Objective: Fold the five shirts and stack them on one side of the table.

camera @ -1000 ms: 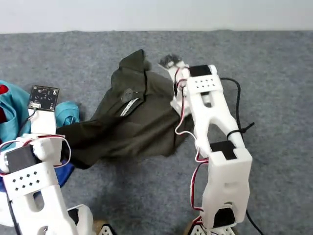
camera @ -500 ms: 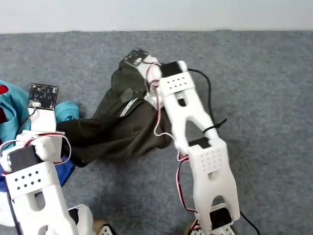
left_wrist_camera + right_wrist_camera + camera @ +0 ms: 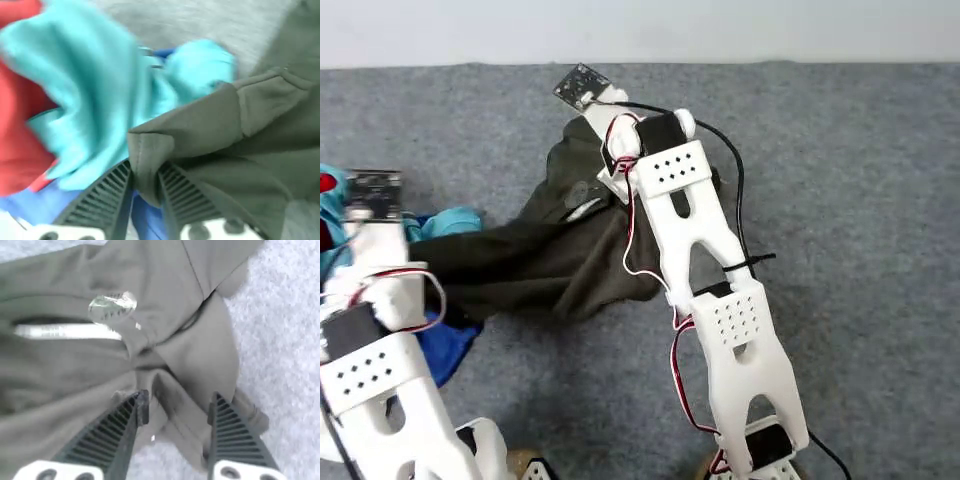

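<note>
Olive shirt (image 3: 540, 265) dragged leftward, left end effector (image 3: 145, 169) pinching its edge

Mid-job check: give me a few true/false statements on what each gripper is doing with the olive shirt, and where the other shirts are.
The left gripper is shut on a fold of the olive shirt. True.
The right gripper is shut on the olive shirt as well. False: its jaws stand open over it.
The olive shirt lies neatly folded. False: it is crumpled.
The teal shirt lies beside a red shirt and a blue shirt. True.
</note>
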Controlling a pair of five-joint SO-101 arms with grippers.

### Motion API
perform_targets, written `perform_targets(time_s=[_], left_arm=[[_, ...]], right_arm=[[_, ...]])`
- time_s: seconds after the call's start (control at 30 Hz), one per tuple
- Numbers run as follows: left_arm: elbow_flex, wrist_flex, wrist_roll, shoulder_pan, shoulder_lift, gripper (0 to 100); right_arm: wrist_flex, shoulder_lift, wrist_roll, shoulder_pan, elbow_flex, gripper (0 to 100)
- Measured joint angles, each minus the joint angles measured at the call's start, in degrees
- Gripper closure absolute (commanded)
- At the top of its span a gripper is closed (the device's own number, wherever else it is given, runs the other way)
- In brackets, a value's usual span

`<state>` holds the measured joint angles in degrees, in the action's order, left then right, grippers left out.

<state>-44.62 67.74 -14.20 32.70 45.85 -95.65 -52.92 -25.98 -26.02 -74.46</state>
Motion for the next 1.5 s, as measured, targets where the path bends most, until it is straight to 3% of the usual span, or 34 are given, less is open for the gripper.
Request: perform_targets(time_s=[0.27,0.53,0.8,0.97,1.5], left_arm=[[0.00,-3.08,2.11,2.11,-0.09,98],[-2.64,-7.82,2.11,2.46,-0.09,98],[-3.69,-13.19,2.11,2.64,-0.09,98],[-3.69,-15.47,2.11,2.64,-0.09,98],[-7.30,-15.82,2.11,2.64,-0.09,98]], right_arm=[[-4.84,1.49,0.44,0.18,2.20,79.0],[-4.84,17.14,0.62,-1.23,30.95,78.6],[-4.84,27.96,-2.81,-9.76,51.34,78.2],[-4.84,28.04,-3.16,-11.60,53.71,69.9],[-1.76,16.53,-3.16,-15.38,53.71,70.0]])
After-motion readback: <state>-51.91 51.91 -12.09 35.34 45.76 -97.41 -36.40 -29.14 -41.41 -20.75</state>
